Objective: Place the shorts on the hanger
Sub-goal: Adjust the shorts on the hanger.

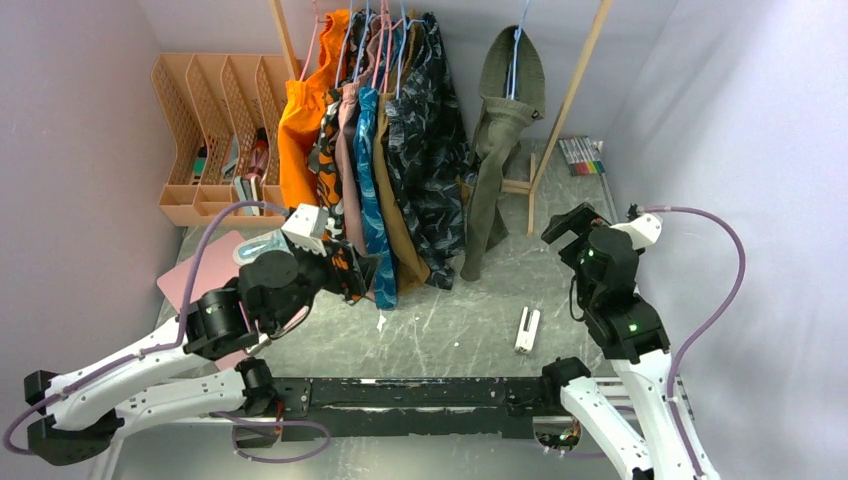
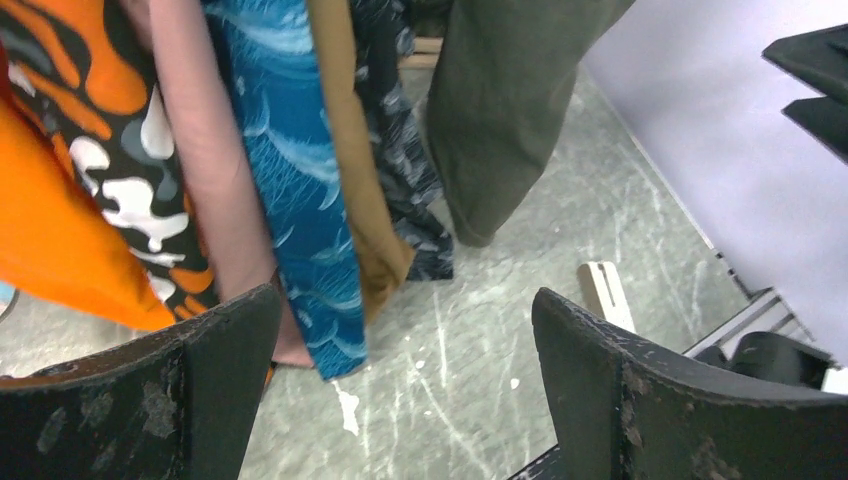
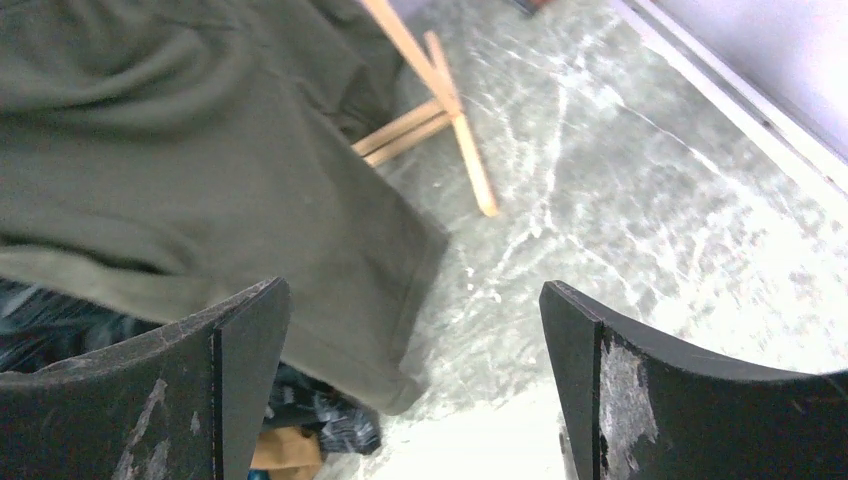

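Because the shorts (image 1: 497, 150) hung draped over the hanger (image 1: 516, 50) at the wooden rack's (image 1: 575, 90) right end, needing no support, the left gripper (image 2: 405, 330) and right gripper (image 3: 415, 330) stood wide open, holding nothing.

Top view: I look steeply down from above near edge, whole table (image 1: 450, 300) visible. Wrist views sit low, near, facing rack (image 3: 455, 120); both share shorts (image 2: 510, 110) leg with top.
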Robot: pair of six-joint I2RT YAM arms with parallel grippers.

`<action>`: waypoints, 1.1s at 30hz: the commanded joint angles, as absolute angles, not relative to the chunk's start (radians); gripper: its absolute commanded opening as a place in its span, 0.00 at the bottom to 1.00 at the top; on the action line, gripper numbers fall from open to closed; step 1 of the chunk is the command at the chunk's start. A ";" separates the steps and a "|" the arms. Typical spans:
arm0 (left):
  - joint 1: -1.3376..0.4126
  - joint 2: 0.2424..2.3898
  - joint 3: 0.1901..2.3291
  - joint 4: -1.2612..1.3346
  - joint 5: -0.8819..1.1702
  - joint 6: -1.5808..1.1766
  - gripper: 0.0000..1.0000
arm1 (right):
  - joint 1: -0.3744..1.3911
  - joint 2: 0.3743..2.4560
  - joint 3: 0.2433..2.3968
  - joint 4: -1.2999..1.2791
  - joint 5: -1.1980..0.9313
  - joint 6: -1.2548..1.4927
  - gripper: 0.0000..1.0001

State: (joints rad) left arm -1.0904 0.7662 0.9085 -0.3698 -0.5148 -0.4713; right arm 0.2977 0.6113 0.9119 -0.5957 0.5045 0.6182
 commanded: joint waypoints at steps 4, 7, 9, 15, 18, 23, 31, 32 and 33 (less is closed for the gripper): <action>-1.093 0.670 0.742 -0.324 -0.503 -0.344 0.99 | 0.302 0.644 0.885 -0.674 0.689 0.723 1.00; -1.091 0.591 0.675 -0.266 -0.427 -0.256 0.99 | 0.303 0.634 0.863 -0.637 0.674 0.682 1.00; -1.087 0.566 0.652 -0.293 -0.436 -0.240 0.99 | 0.303 0.620 0.854 -0.610 0.648 0.660 1.00; -0.994 0.641 0.681 -0.319 -0.419 -0.271 0.99 | 0.302 0.609 0.834 -0.562 0.598 0.651 1.00; -0.867 0.699 0.718 -0.266 -0.308 -0.263 0.99 | 0.303 0.629 0.845 -0.554 0.575 0.655 1.00; -0.613 0.874 0.997 -0.238 -0.097 -0.236 0.99 | 0.303 0.658 0.878 -0.532 0.540 0.614 1.00; -0.215 1.018 1.289 -0.325 0.200 -0.412 0.99 | 0.303 0.667 0.931 -0.495 0.379 0.521 1.00; -0.164 0.997 1.260 -0.322 0.204 -0.431 0.99 | 0.303 0.669 0.937 -0.484 0.328 0.498 1.00; -0.154 0.967 1.216 -0.318 0.173 -0.433 0.99 | 0.303 0.671 0.941 -0.467 0.272 0.477 1.00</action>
State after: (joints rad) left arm -0.2729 1.0130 1.2808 -0.2798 0.0586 -0.3393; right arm 0.2977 0.6712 0.8967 -0.5358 0.4492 0.5705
